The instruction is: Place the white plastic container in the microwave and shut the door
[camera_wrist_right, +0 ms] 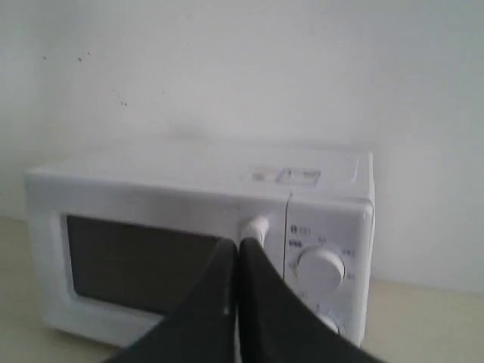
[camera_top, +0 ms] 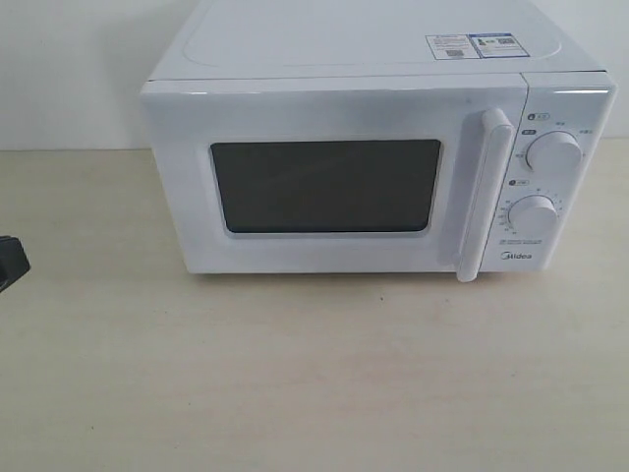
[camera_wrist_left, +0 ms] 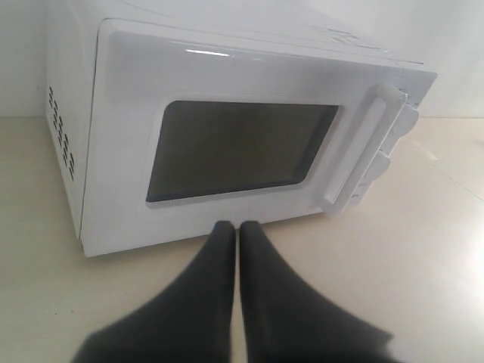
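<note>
The white Midea microwave (camera_top: 373, 147) stands at the back of the table with its door (camera_top: 324, 187) closed; the dark window and the long vertical handle (camera_top: 486, 192) face me. The white plastic container is out of view in every frame. My left gripper (camera_wrist_left: 237, 227) is shut and empty, well above the table in front of the microwave (camera_wrist_left: 227, 128); only a dark bit of that arm (camera_top: 10, 261) shows at the exterior view's left edge. My right gripper (camera_wrist_right: 237, 246) is shut and empty, looking at the microwave (camera_wrist_right: 197, 234) from a distance; the exterior view does not show it.
Two round dials (camera_top: 553, 152) sit on the panel right of the door. The beige table (camera_top: 295, 374) spreads in front of the microwave. A white wall rises behind it. Vent holes (camera_wrist_left: 62, 136) mark the microwave's side.
</note>
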Available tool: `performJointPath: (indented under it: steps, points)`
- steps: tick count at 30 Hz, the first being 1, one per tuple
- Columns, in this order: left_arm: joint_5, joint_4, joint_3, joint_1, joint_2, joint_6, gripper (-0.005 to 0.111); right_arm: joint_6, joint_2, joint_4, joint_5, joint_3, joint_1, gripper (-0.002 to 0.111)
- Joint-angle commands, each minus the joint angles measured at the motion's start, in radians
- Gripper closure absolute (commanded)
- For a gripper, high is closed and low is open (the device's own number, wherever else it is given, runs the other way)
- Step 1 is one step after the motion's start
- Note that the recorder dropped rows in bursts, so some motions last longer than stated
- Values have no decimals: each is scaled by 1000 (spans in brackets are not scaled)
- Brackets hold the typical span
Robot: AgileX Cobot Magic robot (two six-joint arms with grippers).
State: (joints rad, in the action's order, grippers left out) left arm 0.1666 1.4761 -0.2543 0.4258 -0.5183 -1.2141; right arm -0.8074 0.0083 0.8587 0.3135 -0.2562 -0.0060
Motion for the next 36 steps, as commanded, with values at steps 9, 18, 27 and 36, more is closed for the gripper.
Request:
performJointPath:
  steps: [9, 18, 27, 36]
  points:
    - [-10, 0, 2, 4, 4, -5, 102, 95, -8, 10, -43, 166, -9, 109]
    - [-10, 0, 2, 4, 4, -5, 102, 685, -8, -467, -41, 166, -9, 109]
    - [-10, 0, 2, 4, 4, -5, 102, 776, -8, -609, -40, 166, -9, 109]
    - [-10, 0, 2, 4, 4, -5, 102, 777, -8, -677, -40, 256, -9, 109]
